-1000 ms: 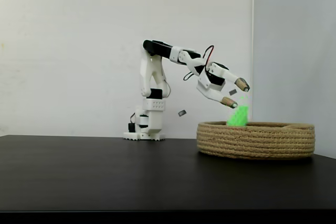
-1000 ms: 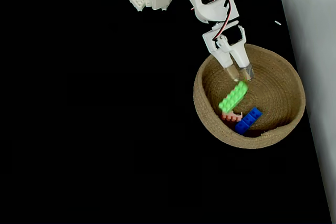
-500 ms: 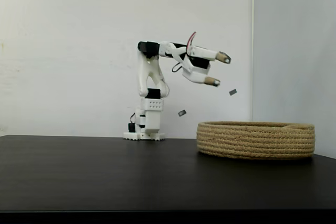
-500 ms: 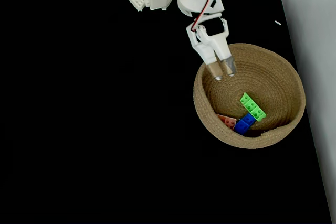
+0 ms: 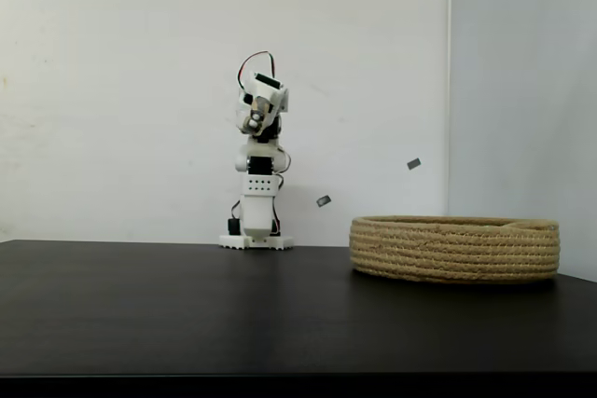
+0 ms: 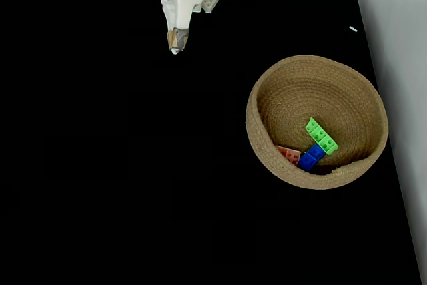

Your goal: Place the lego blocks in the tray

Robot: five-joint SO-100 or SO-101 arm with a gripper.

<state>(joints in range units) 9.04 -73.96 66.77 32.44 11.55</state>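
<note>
The tray (image 6: 261,83), a round coiled-rope basket, sits on the right of the black table; from the side it shows as a low tan ring (image 5: 455,249). Inside it lie three lego blocks: a green one (image 6: 321,135), a blue one (image 6: 311,157) and a pale pink one (image 6: 288,153), close together near the front wall. The blue block touches the green and the pink. My gripper (image 6: 176,46) is far from the tray, folded back near the arm's base at the table's rear, fingers together and holding nothing. The side view shows the gripper (image 5: 252,122) raised above the base.
The arm's white base (image 5: 255,230) stands at the back edge of the table by the white wall. The black tabletop (image 6: 120,165) stretches bare to the left and front of the tray. The table's right edge runs close to the tray.
The green block dropped from the open gripper into the tray and settled beside the blue one. The arm then swung back left, away from the tray, folded over its base, and the gripper shut.
</note>
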